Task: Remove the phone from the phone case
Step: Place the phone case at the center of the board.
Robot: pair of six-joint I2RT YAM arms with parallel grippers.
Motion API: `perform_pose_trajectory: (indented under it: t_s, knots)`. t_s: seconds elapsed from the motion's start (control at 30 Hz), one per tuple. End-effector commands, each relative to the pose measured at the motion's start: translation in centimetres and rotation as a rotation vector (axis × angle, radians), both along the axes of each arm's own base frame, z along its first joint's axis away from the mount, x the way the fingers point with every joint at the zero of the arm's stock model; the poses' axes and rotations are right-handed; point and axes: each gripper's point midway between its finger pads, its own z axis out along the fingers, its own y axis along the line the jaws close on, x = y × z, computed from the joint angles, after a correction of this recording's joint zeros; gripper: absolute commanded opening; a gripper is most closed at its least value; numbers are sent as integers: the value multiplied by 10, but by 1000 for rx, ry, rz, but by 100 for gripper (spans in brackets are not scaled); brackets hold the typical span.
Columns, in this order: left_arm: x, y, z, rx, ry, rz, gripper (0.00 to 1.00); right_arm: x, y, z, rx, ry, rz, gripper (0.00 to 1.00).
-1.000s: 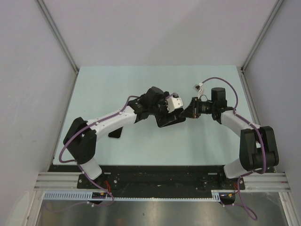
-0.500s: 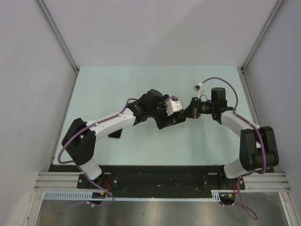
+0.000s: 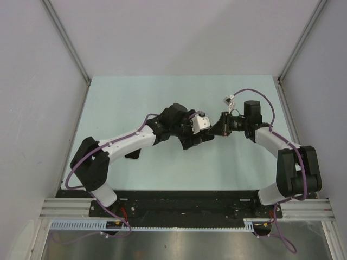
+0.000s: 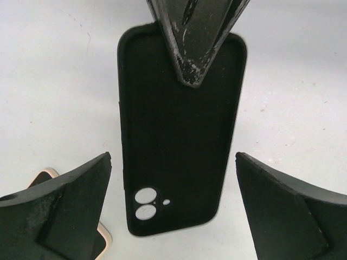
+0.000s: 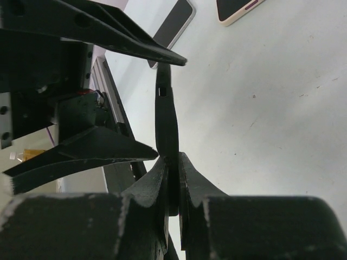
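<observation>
The black phone case (image 4: 174, 124) is empty: the table shows through its camera holes. My right gripper (image 5: 172, 162) is shut on the case's top edge and holds it edge-on above the table; its fingers (image 4: 196, 38) show at the top of the left wrist view. My left gripper (image 4: 173, 158) is open, its fingers apart on either side of the case and not touching it. In the top view the grippers meet mid-table, left (image 3: 198, 136) and right (image 3: 216, 131). A phone with a beige rim (image 4: 103, 241) lies on the table, partly hidden under my left finger.
Two phones lie flat on the table in the right wrist view, one silver-rimmed (image 5: 173, 23) and one pink-rimmed (image 5: 236, 8). A dark flat object (image 3: 132, 153) lies beside my left arm. Grey walls enclose the pale green table (image 3: 135, 103) on three sides.
My left gripper has shifted a little towards me. The case has hardly moved in the top view. The right arm has hardly moved.
</observation>
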Motion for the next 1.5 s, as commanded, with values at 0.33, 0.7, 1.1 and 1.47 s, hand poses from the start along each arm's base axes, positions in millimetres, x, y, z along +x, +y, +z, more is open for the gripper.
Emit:
perform_pose_trajectory:
  t_s: [0.33, 0.7, 1.1, 1.47]
  knots:
    - [13, -5, -10, 26, -20, 46, 100, -3, 4, 27, 45, -81, 46, 0]
    - [2, -4, -1, -9, -11, 11, 73, 0, 3, 28, 44, -95, 39, 34]
    - [18, 4, -15, 24, 3, 92, 100, 23, -9, 6, -52, -104, -77, 31]
    - [21, -3, -27, 25, 45, 85, 100, 30, -15, -8, -75, -64, -116, 33]
